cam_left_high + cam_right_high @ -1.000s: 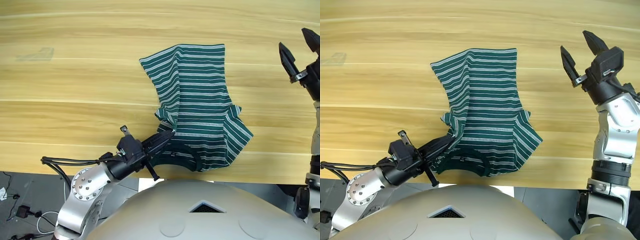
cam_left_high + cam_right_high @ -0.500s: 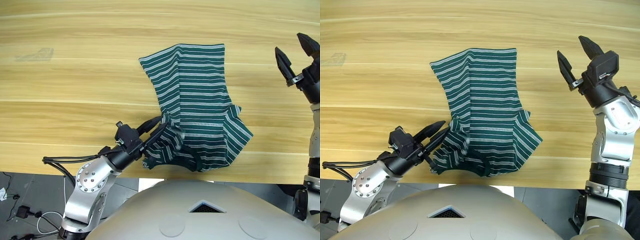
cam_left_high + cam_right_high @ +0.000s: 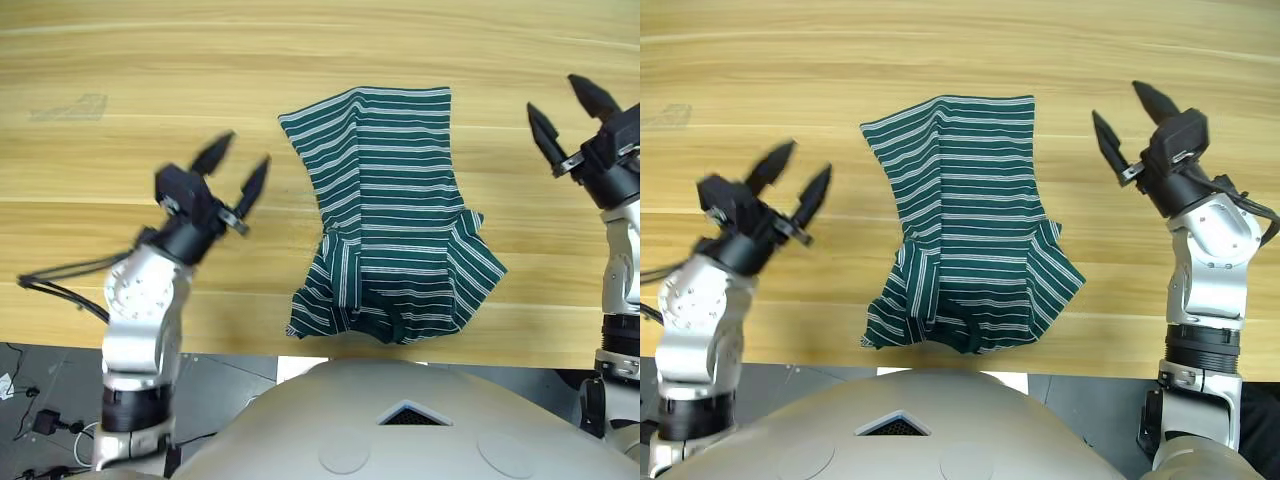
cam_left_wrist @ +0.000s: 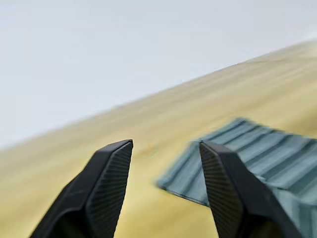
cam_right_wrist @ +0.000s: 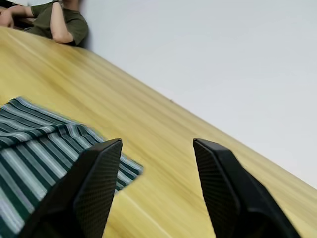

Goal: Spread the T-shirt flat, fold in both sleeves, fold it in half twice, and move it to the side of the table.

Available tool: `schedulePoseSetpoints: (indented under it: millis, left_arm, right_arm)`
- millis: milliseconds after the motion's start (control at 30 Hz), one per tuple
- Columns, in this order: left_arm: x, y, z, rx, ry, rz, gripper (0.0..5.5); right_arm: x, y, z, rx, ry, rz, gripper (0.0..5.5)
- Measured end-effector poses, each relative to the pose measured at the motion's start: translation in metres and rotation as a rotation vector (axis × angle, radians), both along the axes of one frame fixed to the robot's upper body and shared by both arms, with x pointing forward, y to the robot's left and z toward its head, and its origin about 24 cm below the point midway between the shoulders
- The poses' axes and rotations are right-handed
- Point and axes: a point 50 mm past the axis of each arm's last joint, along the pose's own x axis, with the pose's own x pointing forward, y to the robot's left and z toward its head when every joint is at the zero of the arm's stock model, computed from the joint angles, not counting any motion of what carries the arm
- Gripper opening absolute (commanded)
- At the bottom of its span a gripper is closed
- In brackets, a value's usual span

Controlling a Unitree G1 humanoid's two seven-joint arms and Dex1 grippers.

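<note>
A dark green T-shirt with white stripes (image 3: 390, 210) lies crumpled on the wooden table (image 3: 150, 60), its hem toward the far side and its collar end bunched at the near edge. One sleeve (image 3: 475, 255) sticks out on the right, and the left sleeve (image 3: 325, 295) lies spread near the table's front edge. My left gripper (image 3: 228, 170) hovers open, left of the shirt and clear of it. My right gripper (image 3: 565, 108) hovers open to the right of the shirt's far corner. The shirt's hem (image 4: 247, 153) appears past the left fingers, and its corner (image 5: 54, 144) past the right ones.
Bare wood stretches to the left, right and far side of the shirt. The table's near edge (image 3: 150, 335) runs just below the collar end, with cables (image 3: 40, 425) on the floor beyond it.
My left gripper has let go of the left sleeve, opened, and swung away to the left. The sleeve now lies spread near the front edge. My right gripper has drifted left toward the shirt.
</note>
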Motion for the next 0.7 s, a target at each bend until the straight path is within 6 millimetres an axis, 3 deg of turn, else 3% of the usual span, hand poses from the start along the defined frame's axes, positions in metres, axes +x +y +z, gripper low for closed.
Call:
schedulePoseSetpoints:
  millis: [67,133,367,533,700]
  left_arm:
    - [0.028,0.011,0.010,0.120,-0.052,0.034,2.48]
    - [0.050,0.009,0.011,0.213,-0.050,-0.003,2.48]
    - [0.099,-0.014,-0.018,0.447,0.097,-0.211,2.48]
    - [0.107,-0.044,-0.041,0.562,0.151,-0.419,2.48]
    - [0.115,-0.062,-0.069,0.634,0.216,-0.486,2.48]
  right_arm:
    - [-0.008,0.012,-0.010,-0.062,0.058,0.127,2.65]
    - [-0.014,0.020,-0.017,-0.131,0.099,0.234,2.65]
    - [-0.003,0.052,-0.023,-0.412,0.099,0.477,2.65]
    - [-0.005,0.062,-0.037,-0.476,0.138,0.565,2.65]
    - [-0.026,0.062,-0.062,-0.565,0.287,0.718,2.65]
